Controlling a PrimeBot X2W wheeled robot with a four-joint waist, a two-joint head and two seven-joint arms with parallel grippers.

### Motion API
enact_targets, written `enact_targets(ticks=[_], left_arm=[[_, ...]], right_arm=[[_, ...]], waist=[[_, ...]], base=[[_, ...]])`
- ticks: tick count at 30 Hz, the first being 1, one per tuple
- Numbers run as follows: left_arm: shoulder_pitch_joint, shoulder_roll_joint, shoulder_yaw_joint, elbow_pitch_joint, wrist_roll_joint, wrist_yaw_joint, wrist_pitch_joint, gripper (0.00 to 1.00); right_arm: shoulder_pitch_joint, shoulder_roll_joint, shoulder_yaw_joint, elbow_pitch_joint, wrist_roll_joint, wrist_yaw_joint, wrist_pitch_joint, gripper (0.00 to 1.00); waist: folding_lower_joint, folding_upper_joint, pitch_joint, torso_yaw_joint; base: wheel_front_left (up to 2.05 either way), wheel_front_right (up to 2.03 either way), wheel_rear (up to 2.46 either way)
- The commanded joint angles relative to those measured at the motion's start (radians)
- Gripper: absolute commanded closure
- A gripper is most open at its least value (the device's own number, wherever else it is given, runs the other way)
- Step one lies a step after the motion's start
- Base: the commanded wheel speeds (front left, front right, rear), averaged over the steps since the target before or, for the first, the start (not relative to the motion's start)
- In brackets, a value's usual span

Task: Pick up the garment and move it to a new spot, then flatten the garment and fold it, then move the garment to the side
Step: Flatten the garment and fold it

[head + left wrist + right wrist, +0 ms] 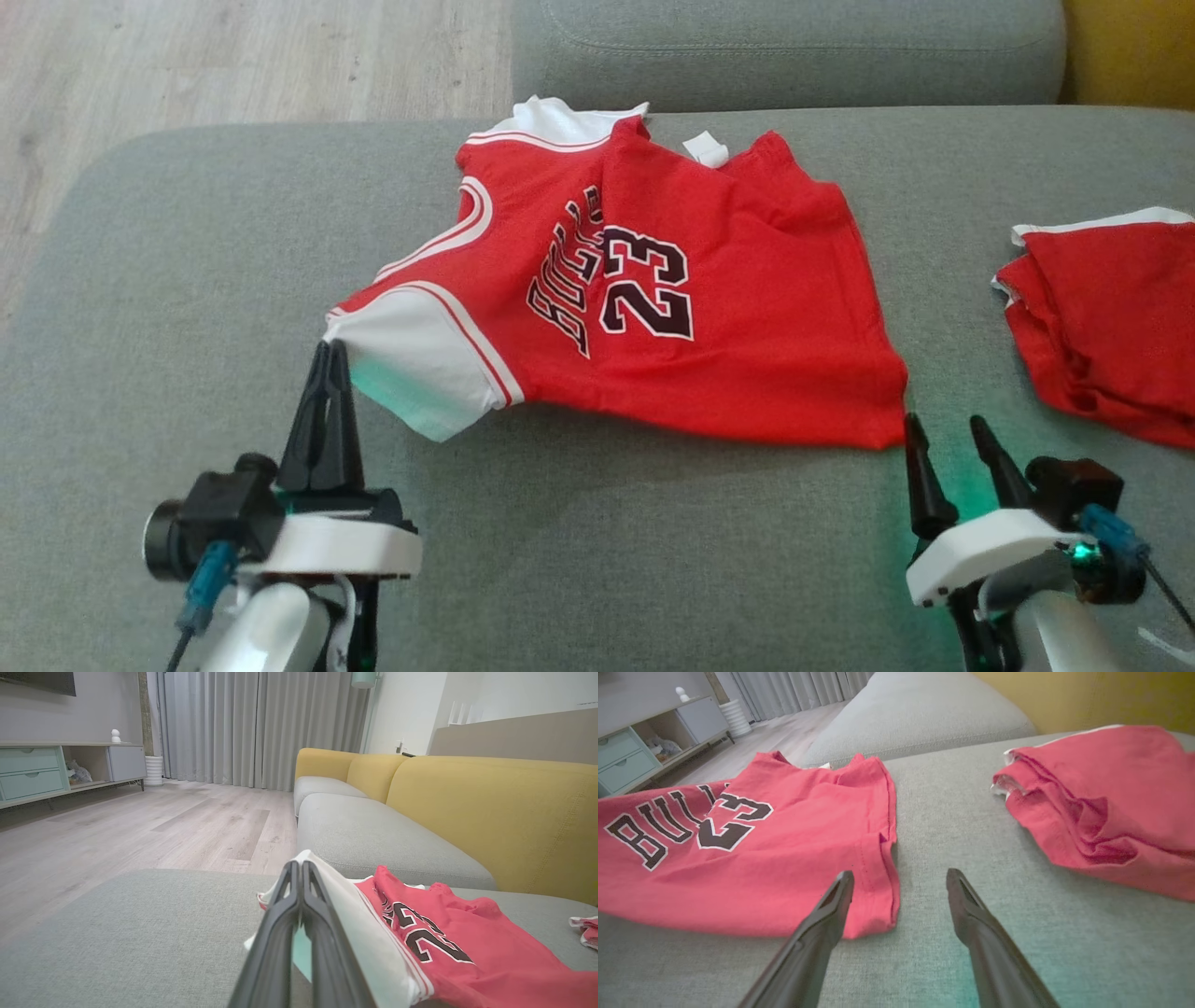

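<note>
**A:** On the near grey fabric seat cushion (187,280), where does the shirt lie?

**B:** The red jersey (747,336) (467,961) (761,872), with white sleeves and a black "BULLS 23" print, lies spread across the middle. Its collar is to the left and its hem to the right.

**A:** And the left gripper (329,347) (298,865)?

**B:** Its two dark fingers are pressed together on the left corner of the near white sleeve (420,359).

**A:** The right gripper (943,425) (900,873)?

**B:** Its fingers are spread and hold nothing. They point at the near right corner of the hem, just beside it. I cannot tell whether they touch the cloth.

**A:** Anything else?

**B:** A crumpled red garment with white trim (1111,317) (1111,802) lies at the right, apart from the jersey.
</note>
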Motion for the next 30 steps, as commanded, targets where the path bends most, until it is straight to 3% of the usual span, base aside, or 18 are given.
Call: enact_targets(ticks=[1, 27, 28, 29, 30], left_arm=[[-0.029, 0.004, 0.043, -0.032, 0.018, -0.008, -0.012, 1.00], [-0.052, -0.057, 0.067, -0.015, 0.071, -0.092, -0.012, 1.00], [-0.053, -0.057, 0.067, -0.013, 0.072, -0.094, -0.012, 1.00], [-0.053, -0.057, 0.068, -0.012, 0.072, -0.095, -0.012, 1.00], [-0.054, -0.058, 0.068, -0.010, 0.072, -0.095, -0.012, 1.00]], right_arm=[[-0.041, -0.004, 0.032, -0.007, 0.007, -0.001, 0.007, 0.00], [-0.136, -0.004, 0.092, 0.212, 0.054, -0.001, 0.042, 0.00], [-0.137, -0.004, 0.098, 0.218, 0.060, -0.001, 0.044, 0.28], [-0.139, -0.004, 0.104, 0.222, 0.066, -0.001, 0.045, 0.73], [-0.140, -0.004, 0.108, 0.226, 0.068, -0.001, 0.044, 1.00]], waist=[[0.0000, -0.0001, 0.001, 0.004], [0.0000, -0.0001, 0.045, 0.030], [0.0000, -0.0001, 0.046, 0.031], [0.0000, -0.0001, 0.045, 0.032], [0.0000, -0.0001, 0.044, 0.032]], base=[[0.00, 0.00, 0.00], [0.00, 0.00, 0.00], [0.00, 0.00, 0.00], [0.00, 0.00, 0.00], [0.00, 0.00, 0.00]])
